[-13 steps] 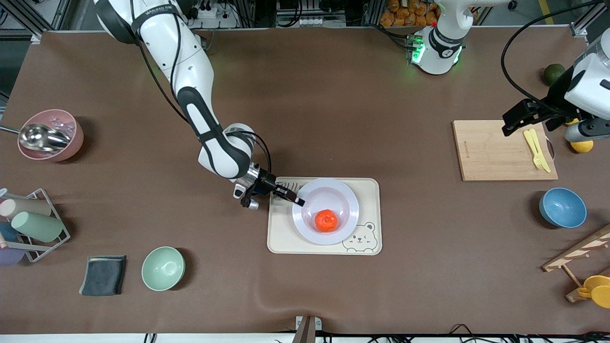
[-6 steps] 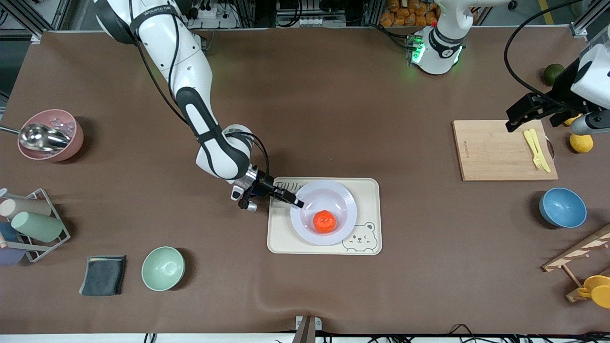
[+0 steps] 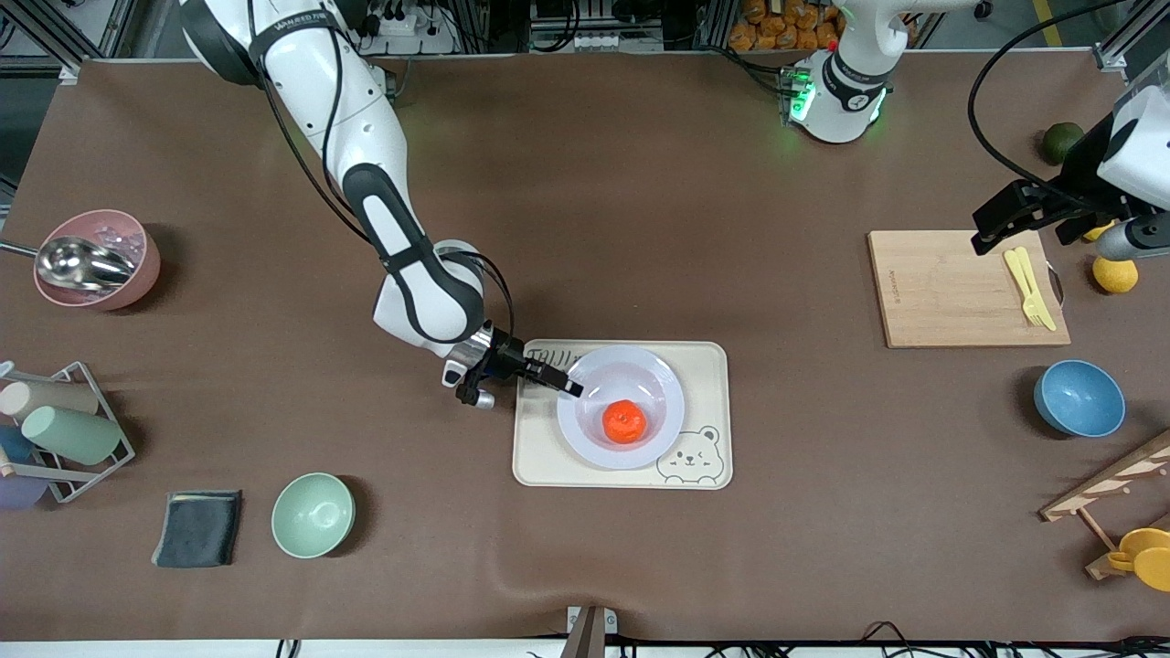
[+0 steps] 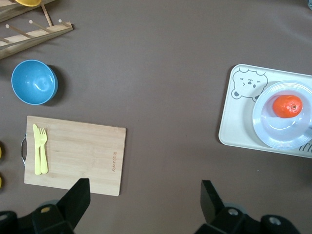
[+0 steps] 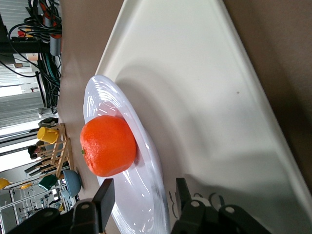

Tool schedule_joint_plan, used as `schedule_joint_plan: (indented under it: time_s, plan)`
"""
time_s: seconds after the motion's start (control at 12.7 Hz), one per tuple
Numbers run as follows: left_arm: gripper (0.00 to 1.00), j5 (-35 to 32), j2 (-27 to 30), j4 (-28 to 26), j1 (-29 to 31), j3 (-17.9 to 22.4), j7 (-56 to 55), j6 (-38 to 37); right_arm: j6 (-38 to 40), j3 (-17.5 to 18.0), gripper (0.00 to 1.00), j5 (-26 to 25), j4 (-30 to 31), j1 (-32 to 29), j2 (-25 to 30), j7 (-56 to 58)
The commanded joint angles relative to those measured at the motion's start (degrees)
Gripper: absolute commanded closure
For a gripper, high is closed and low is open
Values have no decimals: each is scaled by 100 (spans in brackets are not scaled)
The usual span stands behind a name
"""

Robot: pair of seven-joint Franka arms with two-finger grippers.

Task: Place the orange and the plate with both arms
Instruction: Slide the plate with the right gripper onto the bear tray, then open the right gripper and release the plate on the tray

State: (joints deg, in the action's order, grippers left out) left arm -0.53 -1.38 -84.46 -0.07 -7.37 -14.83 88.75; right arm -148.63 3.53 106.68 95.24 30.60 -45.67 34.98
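The orange point(image 3: 625, 422) lies in the pale lavender plate point(image 3: 667, 379), which rests on the cream bear tray point(image 3: 713, 366) at mid-table. My right gripper point(image 3: 569, 384) is low at the plate's rim on the right arm's side. In the right wrist view its open fingers point(image 5: 144, 200) straddle the plate's rim point(image 5: 141, 195), with the orange point(image 5: 107, 145) just past them. My left gripper point(image 3: 983, 238) hangs open and empty over the corner of the cutting board. The left wrist view shows its spread fingers point(image 4: 145, 200), the plate point(image 4: 273, 134) and the orange point(image 4: 287, 106).
A wooden cutting board point(image 3: 951, 292) with a yellow fork and knife point(image 3: 1028, 285), a blue bowl point(image 3: 1079, 397), a lemon point(image 3: 1115, 274) and a dark green fruit point(image 3: 1062, 140) lie toward the left arm's end. A green bowl point(image 3: 313, 514), grey cloth point(image 3: 198, 527) and pink bowl point(image 3: 101, 256) lie toward the right arm's end.
My right gripper has begun to open at the rim of the plate, which shifted a little on the tray. My left gripper has stayed over the cutting board.
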Motion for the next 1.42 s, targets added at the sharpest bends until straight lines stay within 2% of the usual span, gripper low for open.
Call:
schedule_joint_plan:
  time_s: [0.0,0.32,0.55,0.79,1.26,1.34]
  plan:
    - [0,71,42,-35,7,16,-3,64,-17,60,39,-489,-93,-141,-21,-665]
    - [0,89,33,-53,-2,16,-3,55,53,69,40,-1735,-75,-203,111,-2175]
    - [0,45,50,-62,7,16,50,29,815,60,38,-2877,-75,-465,365,-3512]
    - [0,27,42,-62,7,16,68,46,1186,25,29,-3476,-23,-581,603,-4016]
    - [0,45,68,-35,7,16,15,64,2450,-317,14,-5427,13,-818,1218,-5148]
    - [0,45,85,-44,7,16,15,55,2635,-405,13,-5630,21,-844,1306,-5220]
